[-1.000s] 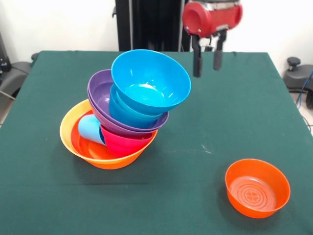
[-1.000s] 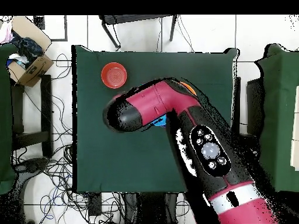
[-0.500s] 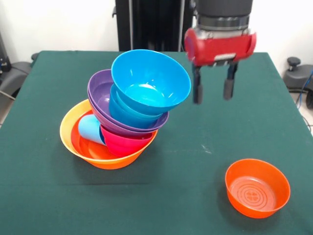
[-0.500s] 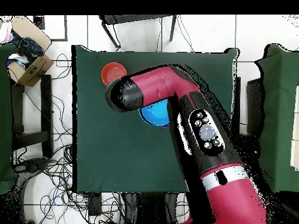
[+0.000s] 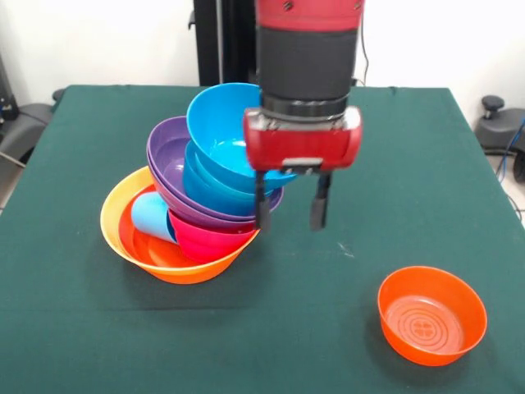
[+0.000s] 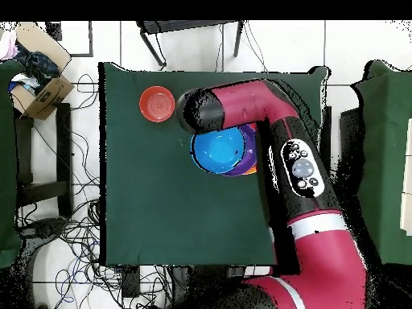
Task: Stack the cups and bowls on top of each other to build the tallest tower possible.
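Bowls sit in a leaning pile, the tower (image 5: 209, 189), on the left part of the green table (image 5: 82, 328) in the front view. The pile tips up and to the right, so its long line slants from the bottom left to the top right.

At the bottom is one big orange bowl (image 5: 123, 238). Inside it lies one light blue cup (image 5: 152, 217), resting on its side. Beside the cup sits one pink-red bowl (image 5: 205, 240). On top of that is a purple bowl (image 5: 168, 152), then some blue ones tucked into each other, and the top blue bowl (image 5: 215, 115) shows its shiny open mouth tilted to the front. From above, the top blue bowl (image 6: 217, 149) looks like a round blue ring with purple and orange peeking out at one side.

One small orange bowl (image 5: 431, 314) stands alone on the table, well apart from the pile, mouth up.

The red gripper (image 5: 290, 211) hangs just in front of the pile. Its two dark fingers (image 5: 318, 203) point straight down with a gap between them, and they hold nothing.
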